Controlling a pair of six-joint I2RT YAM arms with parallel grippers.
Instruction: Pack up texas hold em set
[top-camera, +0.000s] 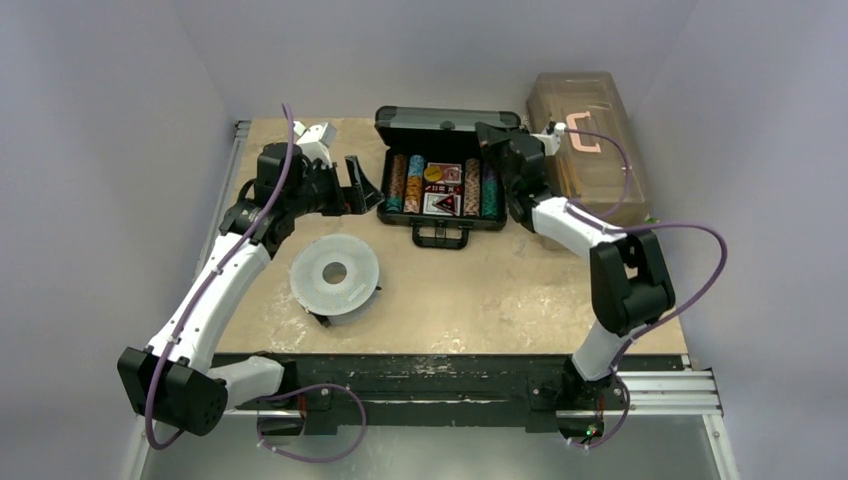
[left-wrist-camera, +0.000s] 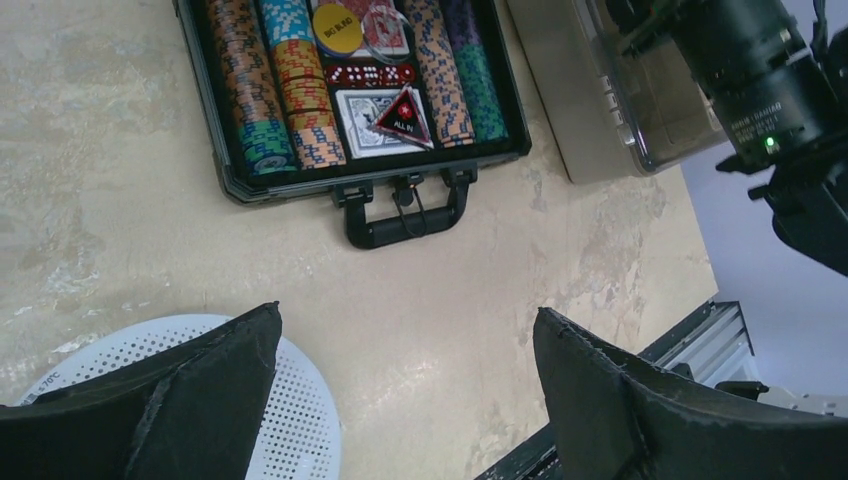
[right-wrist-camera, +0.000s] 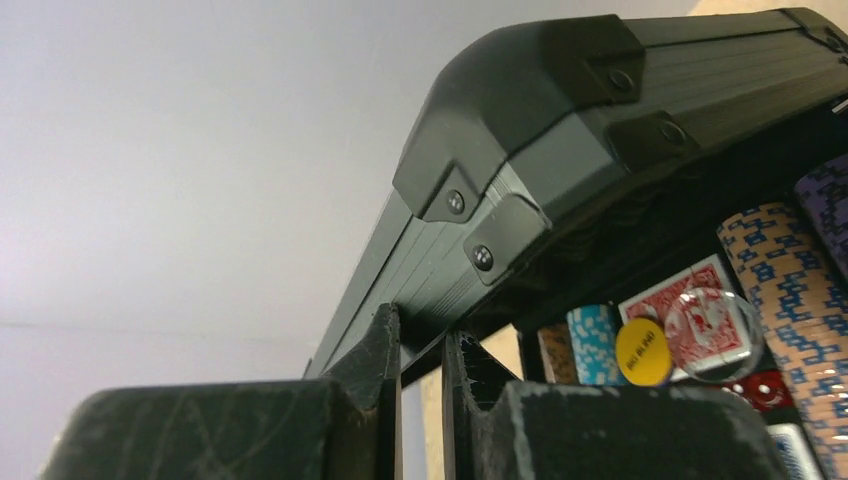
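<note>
One chip-loaded briefcase (left-wrist-camera: 290, 183), upper centre of top view: heavy, rigid; swing stiff lid (right-wrist-camera: 560, 150) by its rim. Left gripper (left-wrist-camera: 410, 400) released; right gripper (right-wrist-camera: 420, 400) near-clenched at lid edge, grasp unclear

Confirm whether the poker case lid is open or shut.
Open. The lid stands raised at the rear, leaving chip rows and cards exposed.
</note>
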